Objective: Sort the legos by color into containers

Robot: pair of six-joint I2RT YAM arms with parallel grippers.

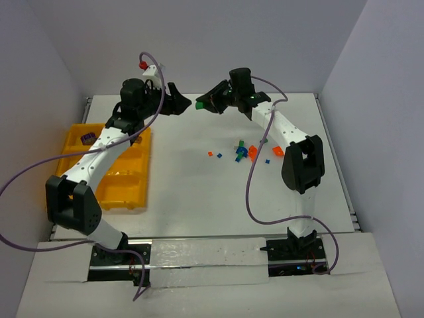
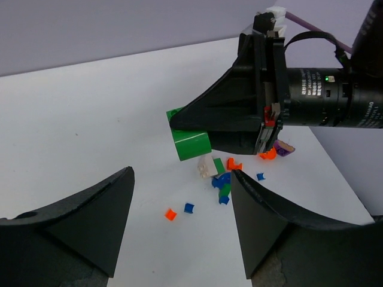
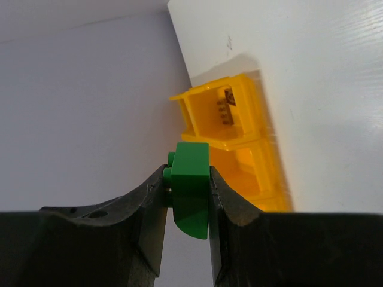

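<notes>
My right gripper (image 1: 202,105) is shut on a green lego brick (image 3: 191,185), held in the air over the far middle of the table; the brick also shows in the left wrist view (image 2: 190,142) and the top view (image 1: 199,105). My left gripper (image 1: 187,103) is open and empty, pointing at the brick from the left, a short gap away. A cluster of small blue, orange, green and white legos (image 1: 246,152) lies on the table right of centre. The yellow-orange tray (image 1: 136,192) sits at the left; a purple piece (image 1: 87,138) lies in its far left bin.
Two loose bits, orange (image 1: 210,154) and blue (image 1: 219,155), lie left of the cluster. A grey wall runs along the far edge close behind both grippers. The left arm's forearm hangs over the tray's far bins.
</notes>
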